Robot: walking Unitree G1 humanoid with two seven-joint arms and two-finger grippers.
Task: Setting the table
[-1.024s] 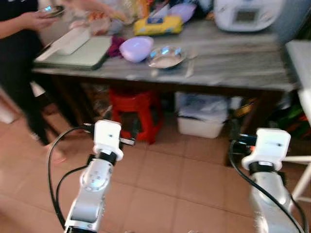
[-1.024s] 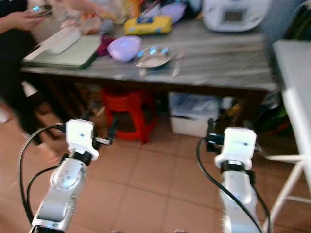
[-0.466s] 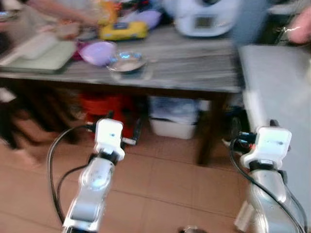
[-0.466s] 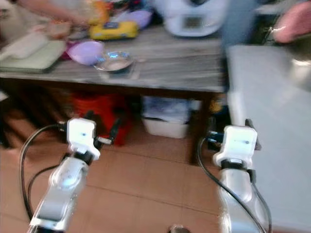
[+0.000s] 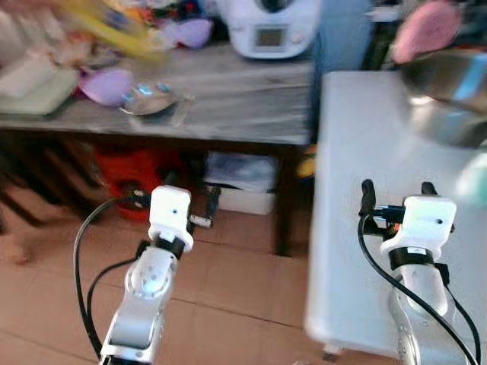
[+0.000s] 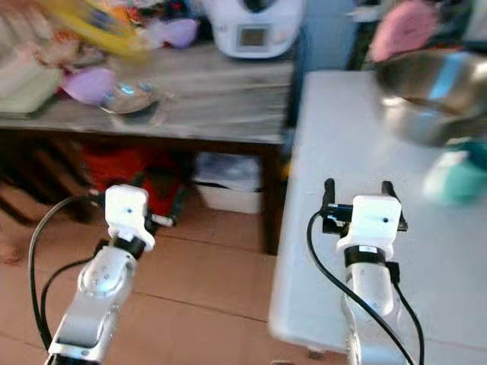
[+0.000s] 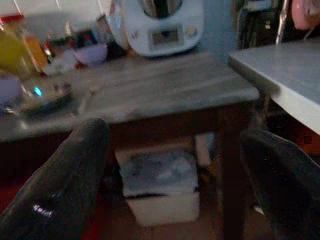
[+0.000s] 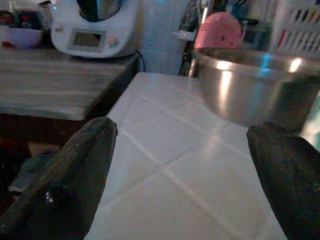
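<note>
Steel bowl (image 8: 250, 82) far right on white desk (image 8: 165, 195), beyond spread right pincer (image 8: 185, 175); left pincer (image 7: 175, 175) spread over floor.

Two tables (image 5: 251, 114); one steel bowl (image 5: 445, 95); one appliance (image 5: 268, 26).

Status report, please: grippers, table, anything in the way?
Left gripper open, empty. Right gripper open over white tiled table. Large steel bowl ahead on it.

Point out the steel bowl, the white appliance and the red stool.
steel bowl (image 8: 240, 90), right wrist view, on its outer side wall.
white appliance (image 6: 251, 30), right eye view, on its front by the display.
red stool (image 5: 125, 169), left eye view, on its seat under the table.
</note>
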